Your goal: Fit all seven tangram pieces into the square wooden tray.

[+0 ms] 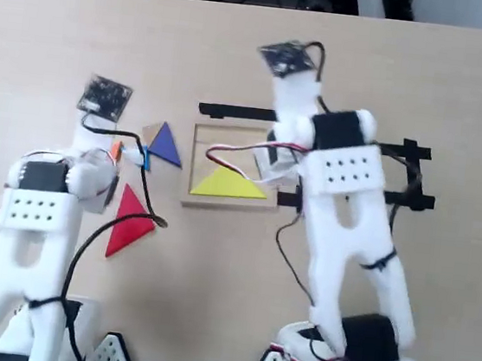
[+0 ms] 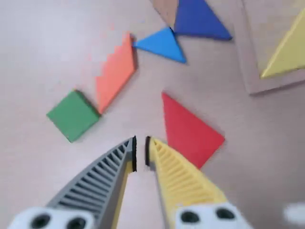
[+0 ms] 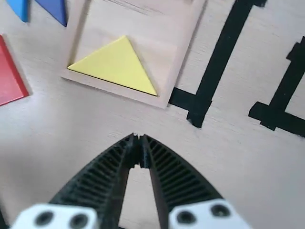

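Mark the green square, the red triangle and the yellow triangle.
green square (image 2: 74, 115), left wrist view, middle of its top face
red triangle (image 2: 190, 129), left wrist view, centre of its face
yellow triangle (image 3: 116, 64), right wrist view, centre of its face, inside the tray

Nothing to read here: no word, number or label comes out legible on anything in sight. The only signs are the black tape strips (image 1: 405, 151), stuck flat on the table (image 1: 238, 49) beside the square wooden tray (image 1: 221, 203). They are plain lines and crossings and spell nothing.
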Robot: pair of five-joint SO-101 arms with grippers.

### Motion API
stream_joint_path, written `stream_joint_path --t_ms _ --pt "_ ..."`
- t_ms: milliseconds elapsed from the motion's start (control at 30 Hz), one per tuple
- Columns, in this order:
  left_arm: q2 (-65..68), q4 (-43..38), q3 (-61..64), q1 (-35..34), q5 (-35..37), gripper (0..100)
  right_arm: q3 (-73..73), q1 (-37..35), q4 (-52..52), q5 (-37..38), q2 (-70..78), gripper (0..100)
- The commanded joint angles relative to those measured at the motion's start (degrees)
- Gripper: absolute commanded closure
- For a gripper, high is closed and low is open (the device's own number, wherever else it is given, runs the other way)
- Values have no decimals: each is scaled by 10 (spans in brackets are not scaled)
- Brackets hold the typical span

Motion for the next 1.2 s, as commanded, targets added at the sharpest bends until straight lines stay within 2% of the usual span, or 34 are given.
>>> stream_joint_path --t_ms 0,167,233,367,633,767,867,967,1167 --pt "51 23 17 58 34 770 45 18 -37 2 -52 987" --pt "82 25 22 104 59 769 150 16 -127 -18 -121 987" --pt "82 22 21 102 96 769 200 15 -164 -28 -151 987" --pt "85 21 22 102 105 755 293 3 -236 -28 -199 987" --pt "99 5 18 42 98 608 349 -47 -271 -23 -221 985" --pt "144 -6 -4 37 90 662 350 -47 -271 -23 -221 985" --pt "178 31 -25 44 129 721 361 -47 -280 -23 -221 985" --pt "199 60 -58 40 159 724 381 -47 -304 -23 -221 985" --pt "208 57 -78 43 131 702 389 -47 -310 -23 -221 984"
